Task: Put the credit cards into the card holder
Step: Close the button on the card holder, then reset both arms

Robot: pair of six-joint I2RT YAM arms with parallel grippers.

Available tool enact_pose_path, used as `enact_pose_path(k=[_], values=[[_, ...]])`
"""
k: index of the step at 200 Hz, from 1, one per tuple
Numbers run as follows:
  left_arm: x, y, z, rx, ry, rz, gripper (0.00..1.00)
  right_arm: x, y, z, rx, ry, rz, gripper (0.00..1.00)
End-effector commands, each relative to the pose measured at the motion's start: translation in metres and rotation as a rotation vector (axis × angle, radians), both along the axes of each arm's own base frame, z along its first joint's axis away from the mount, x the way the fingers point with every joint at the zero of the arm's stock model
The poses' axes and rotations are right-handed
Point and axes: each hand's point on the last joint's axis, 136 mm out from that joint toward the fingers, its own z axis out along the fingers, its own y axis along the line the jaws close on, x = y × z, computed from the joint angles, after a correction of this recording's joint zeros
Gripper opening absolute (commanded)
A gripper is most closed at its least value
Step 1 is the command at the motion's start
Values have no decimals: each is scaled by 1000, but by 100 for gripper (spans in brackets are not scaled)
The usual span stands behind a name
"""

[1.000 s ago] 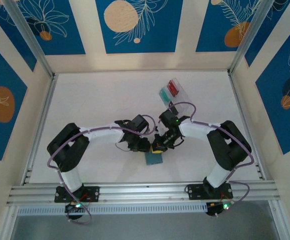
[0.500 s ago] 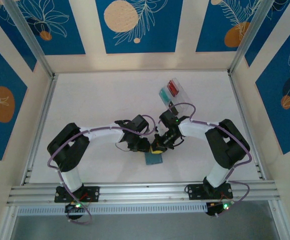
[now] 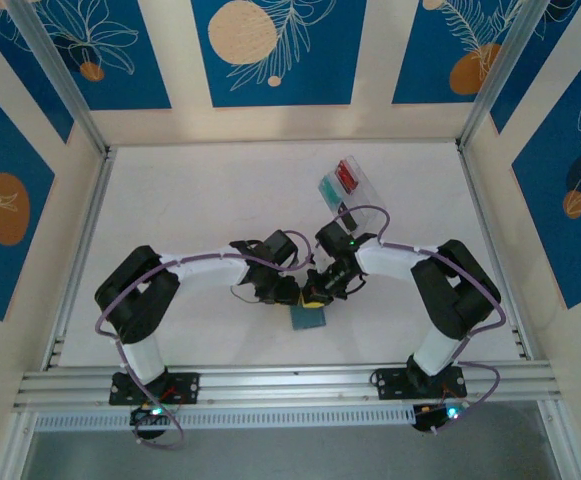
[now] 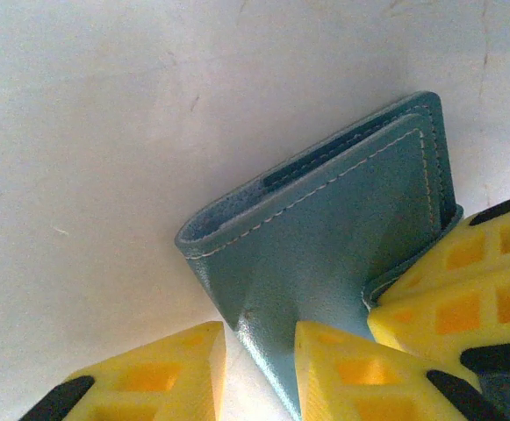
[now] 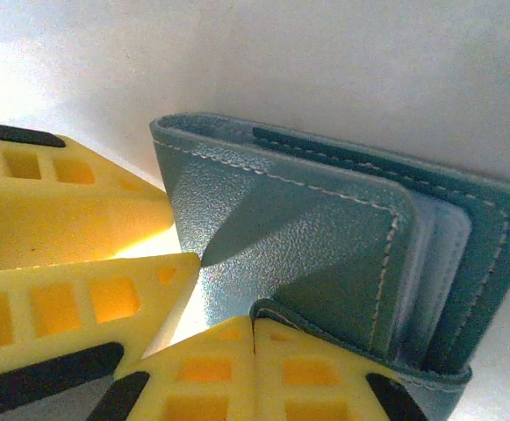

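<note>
The blue-grey card holder (image 3: 308,318) lies half open on the white table between both arms. Its stitched cover (image 5: 290,228) is lifted off the clear inner pockets (image 5: 439,263). My right gripper (image 5: 255,320) is shut, and the edge of the card holder's lower flap (image 5: 342,338) runs into the seam between its tips. My left gripper (image 4: 256,331) stands partly open. One fingertip (image 4: 325,351) presses against the creased cover (image 4: 325,237), with bare table between the crease and the other finger. A red credit card (image 3: 347,174) and a teal one (image 3: 330,187) lie in a tray further back.
The clear plastic tray (image 3: 362,188) with the cards sits behind the right arm's wrist. Framed walls with blue panels close in the table on three sides. An aluminium rail (image 3: 290,382) runs along the near edge by the arm bases.
The right arm's wrist has not visibly moved. The card holder and the left arm stay as they were.
</note>
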Motion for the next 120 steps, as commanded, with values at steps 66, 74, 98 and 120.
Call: enact_pose_path(k=[66, 74, 98, 120], values=[[29, 18, 59, -37, -135, 51, 35, 14, 2, 18, -84, -134, 11, 25], [33, 33, 67, -13, -163, 81, 38, 19, 8, 31, -54, -153, 13, 31], [44, 80, 95, 36, -257, 170, 49, 26, 20, 65, 8, -202, 25, 51], [57, 123, 125, 58, -370, 264, 75, 33, 22, 101, 43, -286, 24, 70]])
